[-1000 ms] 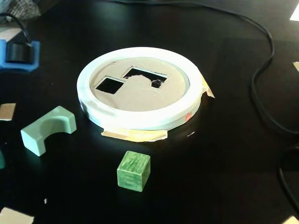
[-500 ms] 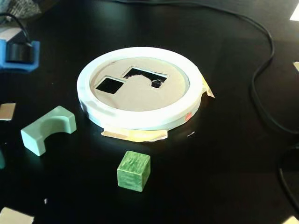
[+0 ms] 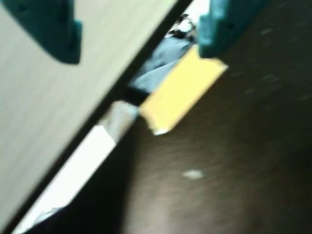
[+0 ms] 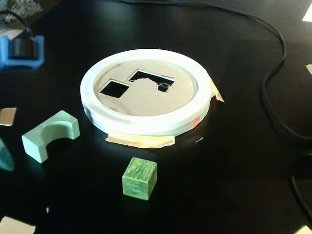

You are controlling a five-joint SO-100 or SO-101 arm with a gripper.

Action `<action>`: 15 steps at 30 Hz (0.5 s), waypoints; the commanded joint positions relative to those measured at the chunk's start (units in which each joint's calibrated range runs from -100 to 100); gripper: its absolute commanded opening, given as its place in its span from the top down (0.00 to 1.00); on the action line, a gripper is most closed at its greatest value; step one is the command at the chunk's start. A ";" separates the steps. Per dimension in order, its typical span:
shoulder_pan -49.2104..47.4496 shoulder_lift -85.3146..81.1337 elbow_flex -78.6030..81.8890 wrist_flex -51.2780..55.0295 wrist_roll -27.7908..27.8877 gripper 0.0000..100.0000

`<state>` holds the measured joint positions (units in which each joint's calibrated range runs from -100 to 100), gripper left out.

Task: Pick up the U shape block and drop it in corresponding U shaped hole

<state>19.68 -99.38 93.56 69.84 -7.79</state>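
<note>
The pale mint-green U shape block (image 4: 48, 134) lies on the black table, left of the white ring (image 4: 146, 124). Inside the ring sits a brown cardboard disc (image 4: 146, 100) with the U shaped hole (image 4: 151, 79) as its wider dark cutout. A teal fingertip (image 4: 5, 155) pokes in at the left edge of the fixed view, just left of the block and apart from it. In the blurred wrist view my gripper (image 3: 139, 36) is open, its two teal fingers wide apart with nothing between them. The block does not show there.
A darker green cube (image 4: 140, 178) stands in front of the ring. A smaller square cutout (image 4: 114, 88) is beside the arch one. The blue arm base (image 4: 22, 51) is at far left, black cables (image 4: 273, 87) run on the right, yellow tape (image 3: 183, 90) marks the table.
The teal fingertip has come further into the fixed view at the left edge. The blue part at top left has shifted slightly. Blocks and ring have not moved.
</note>
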 commanded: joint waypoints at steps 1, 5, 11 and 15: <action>-4.82 -0.62 -6.13 -4.56 -0.34 0.59; -12.56 -0.62 -10.77 -4.56 -0.39 0.59; -16.43 7.35 -18.69 -3.15 -2.49 0.58; -16.68 21.05 -26.25 -2.95 -2.98 0.58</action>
<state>4.30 -92.24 79.21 67.60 -9.69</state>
